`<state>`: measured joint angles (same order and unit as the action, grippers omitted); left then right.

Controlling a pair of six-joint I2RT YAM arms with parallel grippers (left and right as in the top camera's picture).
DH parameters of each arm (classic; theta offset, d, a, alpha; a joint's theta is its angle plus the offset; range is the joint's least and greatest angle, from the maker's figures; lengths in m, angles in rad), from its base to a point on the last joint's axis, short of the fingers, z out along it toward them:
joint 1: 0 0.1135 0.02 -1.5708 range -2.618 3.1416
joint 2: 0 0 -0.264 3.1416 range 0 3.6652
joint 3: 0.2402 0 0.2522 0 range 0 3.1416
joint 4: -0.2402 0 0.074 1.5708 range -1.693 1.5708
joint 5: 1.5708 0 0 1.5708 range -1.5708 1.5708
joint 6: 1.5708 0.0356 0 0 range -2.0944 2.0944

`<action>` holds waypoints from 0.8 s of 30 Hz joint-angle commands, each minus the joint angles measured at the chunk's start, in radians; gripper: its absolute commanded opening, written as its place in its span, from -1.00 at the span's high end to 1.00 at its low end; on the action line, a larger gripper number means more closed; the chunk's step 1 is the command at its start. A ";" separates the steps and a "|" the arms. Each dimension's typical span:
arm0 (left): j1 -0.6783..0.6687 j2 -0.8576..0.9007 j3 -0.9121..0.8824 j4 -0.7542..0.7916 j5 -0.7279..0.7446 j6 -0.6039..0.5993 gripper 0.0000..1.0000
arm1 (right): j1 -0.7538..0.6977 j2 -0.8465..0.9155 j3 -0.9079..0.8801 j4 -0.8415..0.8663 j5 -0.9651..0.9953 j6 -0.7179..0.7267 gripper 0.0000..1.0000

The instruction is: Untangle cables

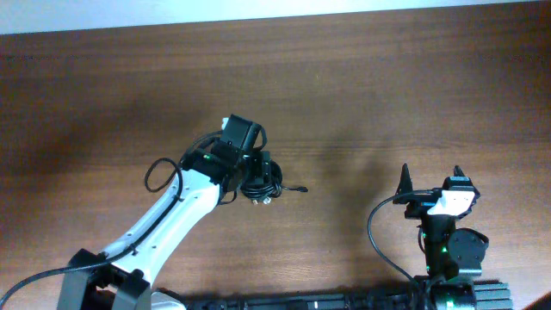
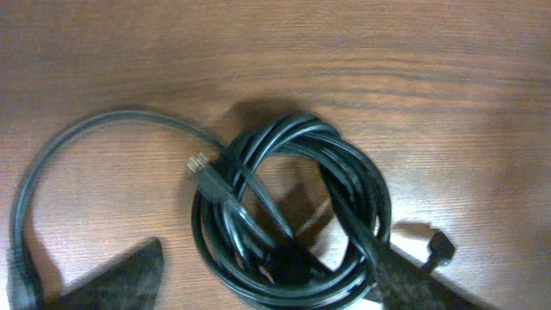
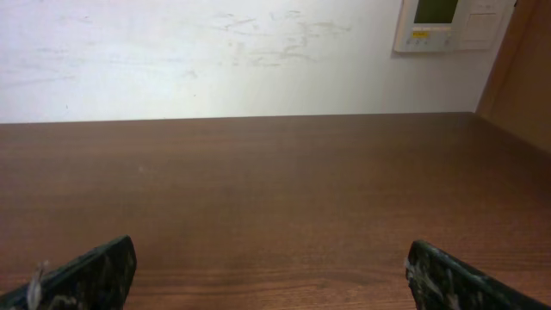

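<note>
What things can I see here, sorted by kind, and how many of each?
black cable bundle: 1 (the number of separate cords in it cannot be told)
Robot arms: 2, the left arm and the right arm
wooden table: 1
wall control panel: 1
Total: 5
</note>
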<state>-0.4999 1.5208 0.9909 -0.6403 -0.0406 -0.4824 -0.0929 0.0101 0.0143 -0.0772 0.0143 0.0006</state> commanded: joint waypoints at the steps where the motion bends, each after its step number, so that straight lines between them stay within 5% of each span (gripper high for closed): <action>1: 0.023 0.003 0.006 -0.144 -0.006 -0.553 -0.35 | -0.006 -0.006 -0.008 -0.001 -0.002 0.001 -0.97; 6: 0.034 0.010 0.005 -0.172 -0.083 -0.702 -0.34 | -0.006 -0.006 -0.008 -0.001 -0.002 0.001 -0.97; 14: 0.032 0.192 0.005 -0.101 0.036 -0.722 -0.21 | -0.006 -0.006 -0.008 -0.002 -0.002 0.001 -0.97; 19: 0.032 0.314 0.005 -0.093 0.089 -0.722 1.00 | -0.006 -0.006 -0.008 -0.002 -0.002 0.001 -0.97; 21: 0.033 0.303 0.008 -0.093 0.077 -0.693 1.00 | -0.006 -0.006 -0.008 -0.002 -0.002 0.001 -0.97; 24: 0.035 0.227 0.047 -0.094 -0.051 -0.402 1.00 | -0.006 -0.006 -0.008 -0.001 -0.002 0.001 -0.98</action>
<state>-0.4641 1.7767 1.0153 -0.7479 0.0090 -1.1313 -0.0929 0.0101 0.0143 -0.0772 0.0139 0.0002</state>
